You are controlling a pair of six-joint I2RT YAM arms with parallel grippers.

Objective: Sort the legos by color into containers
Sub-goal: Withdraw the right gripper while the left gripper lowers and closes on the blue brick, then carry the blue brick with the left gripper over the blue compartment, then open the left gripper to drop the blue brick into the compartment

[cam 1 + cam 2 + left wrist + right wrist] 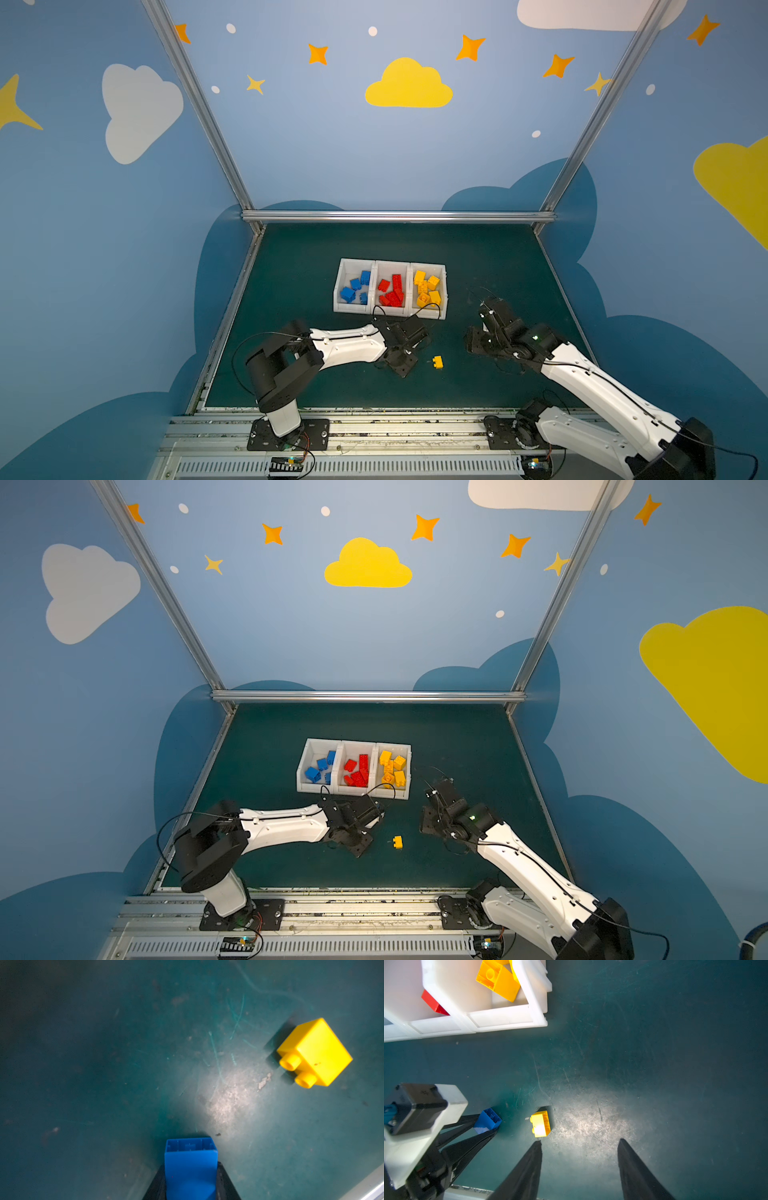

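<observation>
**Left gripper clamped on a blue brick, one yellow brick loose on the mat**

The left gripper (pixel 191 1169) was closed tight on a blue brick (pixel 190 1161), with a black finger pressed against each side and the brick's hollow underside facing away from the wrist. In the right wrist view the same blue brick (pixel 489 1120) sat at the tips of the left gripper (pixel 488 1126), low over the green mat (pixel 332 245). I could not tell whether it touched the mat.

A single yellow brick (pixel 437 362) lay on its side on the mat, its studs pointing sideways, near the blue one but apart from it. It was nearer the robot than the containers and lay between the two arms in both top views.

The right gripper (pixel 580 1142) hung above the mat with its fingers (pixel 529 1167) moderately spread and holding nothing. The yellow brick (pixel 540 1124) lay just beyond one fingertip.

The three white containers (pixel 392 264) stood in a row farther back on the mat. The left one held blue bricks (pixel 353 286), the middle one red bricks (pixel 390 289) and the right one yellow bricks (pixel 428 289).
</observation>
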